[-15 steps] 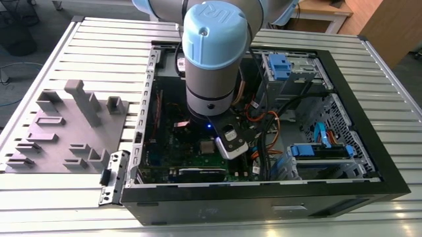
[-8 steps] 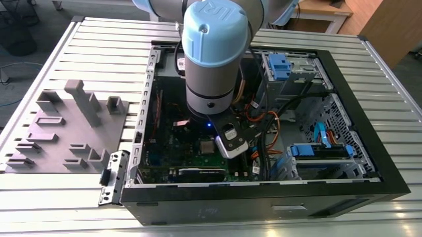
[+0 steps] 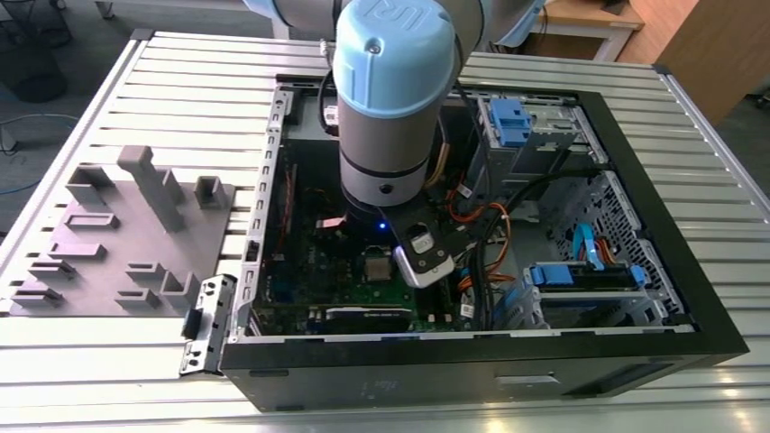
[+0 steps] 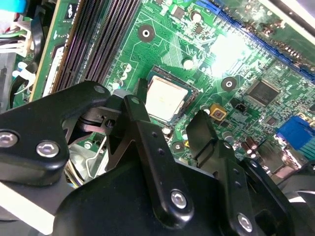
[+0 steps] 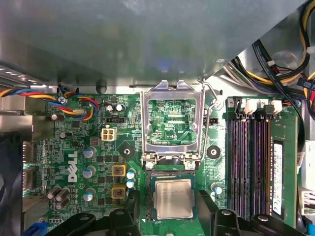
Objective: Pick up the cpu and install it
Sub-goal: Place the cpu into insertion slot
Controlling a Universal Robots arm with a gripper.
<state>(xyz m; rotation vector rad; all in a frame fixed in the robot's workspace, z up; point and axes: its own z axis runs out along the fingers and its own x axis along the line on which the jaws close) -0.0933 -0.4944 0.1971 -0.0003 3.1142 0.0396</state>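
Black fingers (image 4: 147, 142) spread apart, cpu (image 4: 166, 98) seated in socket (image 5: 170, 174) between them

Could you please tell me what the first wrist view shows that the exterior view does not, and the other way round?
First wrist view: the shiny load frame hinged open beside the socket, the memory slots, and the gripper with its fingers apart on either side of the cpu. Exterior view: the arm reaching into the open computer case, the slatted table and the grey plastic blocks on the exterior view's left. Both: the cpu lying in its socket on the green motherboard.
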